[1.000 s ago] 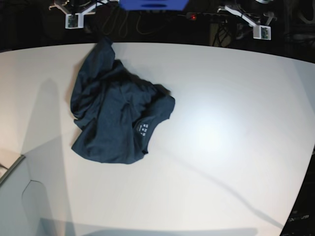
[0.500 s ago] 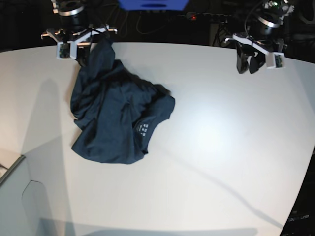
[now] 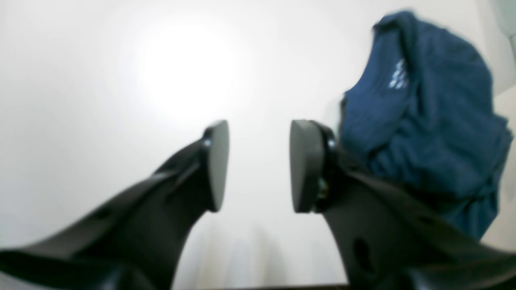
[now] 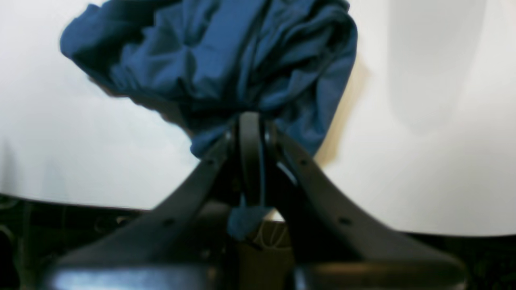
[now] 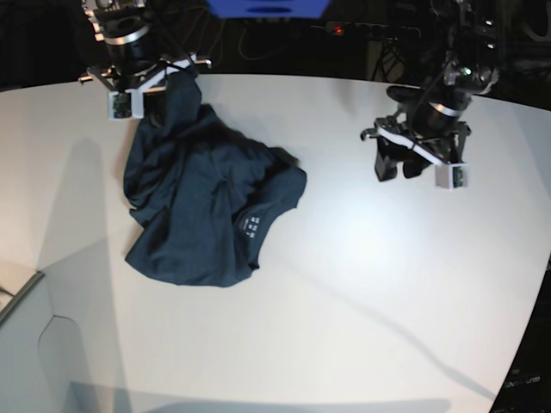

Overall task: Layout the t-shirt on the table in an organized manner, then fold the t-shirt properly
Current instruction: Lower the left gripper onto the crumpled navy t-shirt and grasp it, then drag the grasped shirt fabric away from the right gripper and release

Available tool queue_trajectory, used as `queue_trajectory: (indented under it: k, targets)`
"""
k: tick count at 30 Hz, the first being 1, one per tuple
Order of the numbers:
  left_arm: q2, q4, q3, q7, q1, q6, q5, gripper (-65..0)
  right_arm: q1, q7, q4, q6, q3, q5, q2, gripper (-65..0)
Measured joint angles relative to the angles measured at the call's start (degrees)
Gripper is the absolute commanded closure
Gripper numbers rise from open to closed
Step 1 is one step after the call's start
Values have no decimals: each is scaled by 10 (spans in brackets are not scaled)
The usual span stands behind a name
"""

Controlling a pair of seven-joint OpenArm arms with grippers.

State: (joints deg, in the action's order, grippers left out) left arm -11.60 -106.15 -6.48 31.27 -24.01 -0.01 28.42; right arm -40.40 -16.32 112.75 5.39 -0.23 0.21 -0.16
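Left gripper (image 3: 258, 165) gapes; right gripper (image 4: 250, 133) clamped (pads together).

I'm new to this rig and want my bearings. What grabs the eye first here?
A crumpled navy t-shirt heaped on the white table, toward the base view's left. The right tool is shut in the air above its far edge. The left tool hangs open over bare table.

Dark room behind the table's far edge: blue box (image 5: 268, 8), cables (image 5: 215, 39), red indicator light (image 5: 337, 30).
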Motion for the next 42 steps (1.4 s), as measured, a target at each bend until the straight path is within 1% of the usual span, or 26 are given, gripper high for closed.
queue_trajectory:
  k: [2,7,9,13,14,15,16,24,29,32,35,39,42]
  targets:
    - [0,1,1,13,14,0,2,-320,9,-17,3,2,0,-2,0,0]
    - [-6,3,-1,20,31,0,1,-321,38,-65,7,2,-3,-2,0,-8]
    - [-6,5,-2,20,31,0,-3,-322,48,-83,7,2,-14,-2,0,-59]
    - [-3,36,3,24,38,0,2,-323,63,-96,8,3,-31,-2,0,-226]
    - [0,44,7,23,46,0,1,-324,64,-96,8,3,-33,-3,1,-258]
    - [2,55,17,19,56,0,2,-324,64,-94,9,3,-34,-3,2,-281]
    - [5,69,27,14,64,2,0,-324,63,-94,9,3,-35,-2,1,-290]
    - [44,151,99,18,120,1,-2,-324,57,-94,9,3,-31,-2,2,-291]
    - [77,199,107,15,149,-1,-3,-324,52,-94,9,3,-31,-2,2,-291]
    - [88,230,107,17,165,1,-4,-324,47,-96,9,3,-30,-2,2,-291]
    - [92,254,111,17,184,0,-3,-324,47,-96,9,3,-31,-2,2,-291]
    - [87,282,158,16,210,1,-4,-324,46,-96,9,3,-31,-3,2,-291]
    - [93,297,172,16,218,-2,-2,-324,46,-96,9,3,-31,-3,2,-291]
